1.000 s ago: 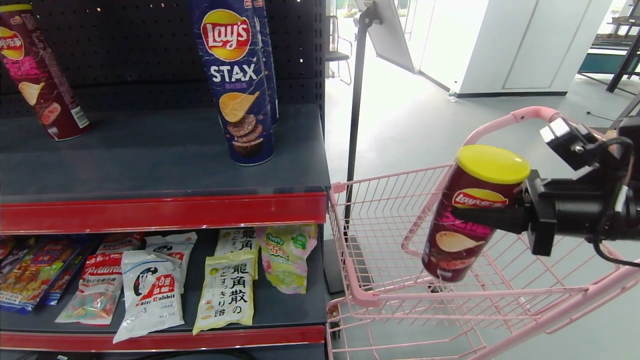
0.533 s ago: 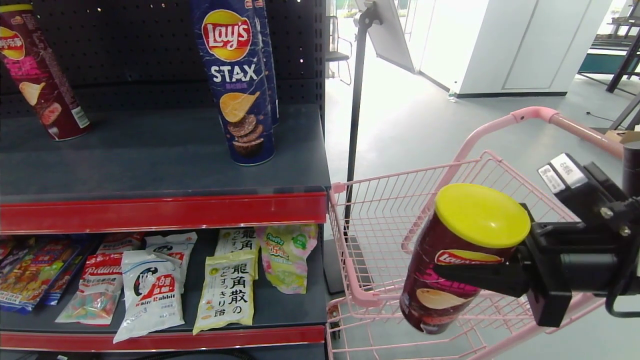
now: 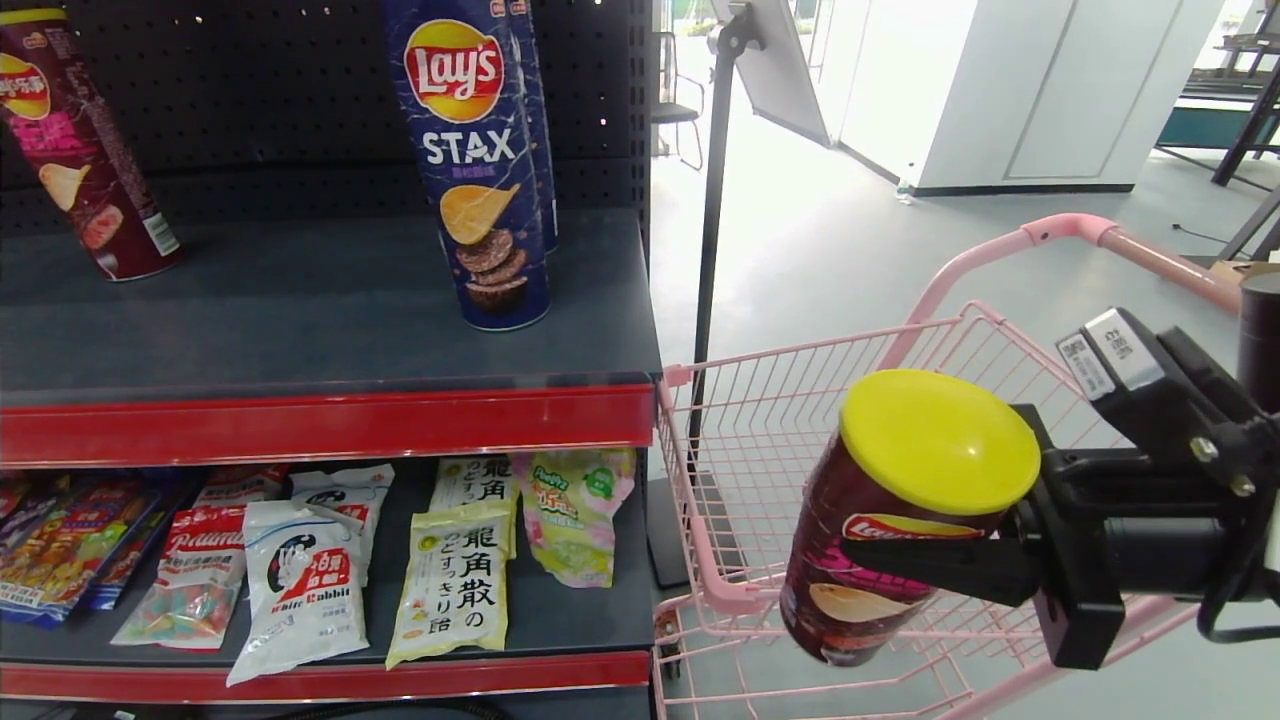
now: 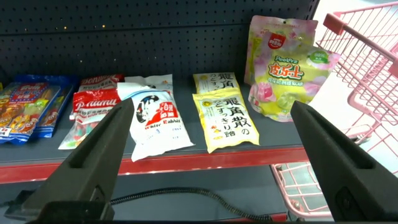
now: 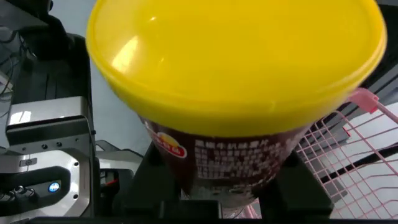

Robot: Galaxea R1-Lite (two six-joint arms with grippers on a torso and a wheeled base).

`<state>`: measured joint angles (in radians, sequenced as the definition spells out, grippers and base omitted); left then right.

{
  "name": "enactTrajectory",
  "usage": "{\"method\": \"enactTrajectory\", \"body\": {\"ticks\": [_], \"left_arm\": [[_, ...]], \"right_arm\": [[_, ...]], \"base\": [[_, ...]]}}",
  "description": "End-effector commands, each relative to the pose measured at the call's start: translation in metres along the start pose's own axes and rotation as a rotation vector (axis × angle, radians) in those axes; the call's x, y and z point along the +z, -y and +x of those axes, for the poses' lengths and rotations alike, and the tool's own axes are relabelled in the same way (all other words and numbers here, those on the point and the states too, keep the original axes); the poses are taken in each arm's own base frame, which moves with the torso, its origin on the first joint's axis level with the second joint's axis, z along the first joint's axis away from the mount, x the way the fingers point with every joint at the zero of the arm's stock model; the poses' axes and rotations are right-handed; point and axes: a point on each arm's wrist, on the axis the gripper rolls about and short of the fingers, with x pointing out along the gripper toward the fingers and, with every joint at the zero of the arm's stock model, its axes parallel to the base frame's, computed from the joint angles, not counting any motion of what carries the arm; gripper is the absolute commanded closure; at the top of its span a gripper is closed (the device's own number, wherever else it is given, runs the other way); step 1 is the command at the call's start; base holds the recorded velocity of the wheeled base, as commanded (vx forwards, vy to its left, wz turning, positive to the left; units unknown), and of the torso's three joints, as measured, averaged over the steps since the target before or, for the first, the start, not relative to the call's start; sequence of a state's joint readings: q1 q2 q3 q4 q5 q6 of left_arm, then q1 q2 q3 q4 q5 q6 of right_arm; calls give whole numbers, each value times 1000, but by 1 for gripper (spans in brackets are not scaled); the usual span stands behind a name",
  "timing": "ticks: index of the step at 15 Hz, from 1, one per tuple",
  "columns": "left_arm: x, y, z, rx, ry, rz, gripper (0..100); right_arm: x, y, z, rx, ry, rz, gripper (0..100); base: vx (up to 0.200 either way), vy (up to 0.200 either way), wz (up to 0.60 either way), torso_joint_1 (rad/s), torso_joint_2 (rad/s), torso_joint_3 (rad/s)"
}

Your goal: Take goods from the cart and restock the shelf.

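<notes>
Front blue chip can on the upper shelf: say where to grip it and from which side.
Grip the front blue chip can across its round wall near mid-height, coming level from the open front of the upper shelf. It stands tall and upright, so a low hold might tip it; a second blue can close behind blocks the back.
</notes>
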<state>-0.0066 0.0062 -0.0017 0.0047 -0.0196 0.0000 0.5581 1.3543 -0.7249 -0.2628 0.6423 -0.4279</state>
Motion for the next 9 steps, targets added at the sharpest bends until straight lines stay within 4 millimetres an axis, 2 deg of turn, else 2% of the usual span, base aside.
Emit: {"method": "enactTrajectory", "body": {"ticks": [1, 6, 9], "left_arm": [[0, 0, 0, 0, -2, 0, 0], [0, 0, 0, 0, -2, 0, 0], [0, 0, 0, 0, -2, 0, 0]], "right_arm": [[4, -2, 2, 12, 9, -13, 100], [-5, -9, 2, 6, -23, 4, 100], [-6, -10, 0, 4, -27, 11, 100]], "base": [[0, 0, 0, 0, 0, 0], [0, 0, 0, 0, 0, 0], [0, 0, 0, 98, -287, -180]]}}
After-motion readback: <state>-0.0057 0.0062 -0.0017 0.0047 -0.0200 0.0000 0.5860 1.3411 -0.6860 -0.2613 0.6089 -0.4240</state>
